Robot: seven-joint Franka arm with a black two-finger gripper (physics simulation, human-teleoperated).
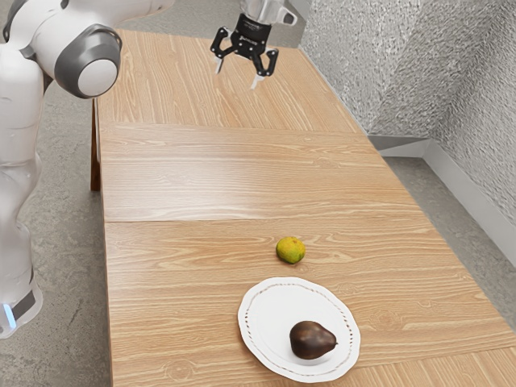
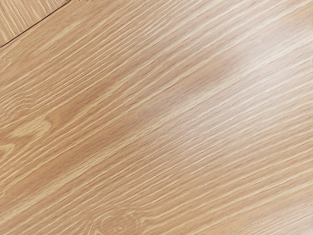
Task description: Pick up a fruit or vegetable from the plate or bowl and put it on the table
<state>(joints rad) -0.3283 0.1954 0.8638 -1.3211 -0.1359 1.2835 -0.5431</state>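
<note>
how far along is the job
Possibly done: the yellow-green fruit lies on the table beside the plate, though I can't tell if it was moved there. In hand: nothing; the open claw is empty. If not, the dark fruit on the plate is left.

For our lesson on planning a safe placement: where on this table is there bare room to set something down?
The broad middle of the table, between the gripper and the green-yellow fruit, is bare, as is the strip from the plate to the exterior view's left edge. It is crowded where fruit and plate nearly meet; a dark fruit occupies the plate.
</note>
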